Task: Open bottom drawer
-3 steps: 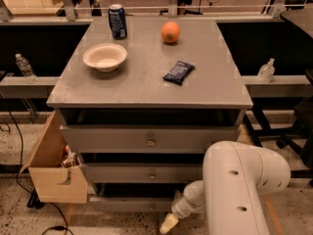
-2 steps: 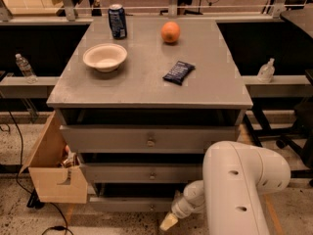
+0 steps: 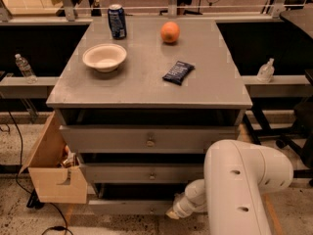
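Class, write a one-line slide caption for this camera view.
The robot's claw sits low by the bottom drawer of a grey cabinet topped with bowl, can, orange and snack packet.

On the cabinet (image 3: 146, 89) I see a soda can (image 3: 117, 21) back left, an orange (image 3: 170, 32) back centre, a bowl (image 3: 104, 57) left and a snack packet (image 3: 178, 72) right. A cardboard box (image 3: 55, 180) stands left of the cabinet, and the gripper (image 3: 172, 213) is just before its bottom drawer (image 3: 122, 207).

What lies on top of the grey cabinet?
A white bowl, a blue can, an orange and a dark packet. The claw is low, by the bottom drawer; the arm covers its right end.
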Motion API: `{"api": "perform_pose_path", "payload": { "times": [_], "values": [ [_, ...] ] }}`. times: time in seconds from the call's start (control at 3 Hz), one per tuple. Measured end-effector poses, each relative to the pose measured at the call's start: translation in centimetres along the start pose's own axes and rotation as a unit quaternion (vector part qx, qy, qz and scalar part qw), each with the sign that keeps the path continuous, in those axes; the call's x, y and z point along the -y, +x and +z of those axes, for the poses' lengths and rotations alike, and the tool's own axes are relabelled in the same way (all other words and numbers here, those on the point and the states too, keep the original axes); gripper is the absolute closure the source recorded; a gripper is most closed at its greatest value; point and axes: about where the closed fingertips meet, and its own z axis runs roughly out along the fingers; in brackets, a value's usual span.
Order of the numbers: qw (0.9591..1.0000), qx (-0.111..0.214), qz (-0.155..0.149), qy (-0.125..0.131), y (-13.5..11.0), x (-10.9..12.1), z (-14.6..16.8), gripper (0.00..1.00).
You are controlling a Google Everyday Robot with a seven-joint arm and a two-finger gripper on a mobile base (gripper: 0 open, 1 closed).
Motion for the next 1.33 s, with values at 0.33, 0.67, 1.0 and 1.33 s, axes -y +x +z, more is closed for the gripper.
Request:
{"api": "perform_pose_path", "payload": {
  "times": [0.33,0.67,1.0,1.33],
  "values": [
    [1.0000,0.000,0.000,0.000,-0.01,0.00,-0.03,0.94],
    [1.0000,0.000,0.000,0.000,-0.02,-0.01,-0.03,1.00],
    [1.0000,0.000,0.000,0.000,-0.06,0.04,-0.05,1.00],
    [1.0000,0.000,0.000,0.000,-0.07,0.05,-0.05,1.00]
  ]
}}
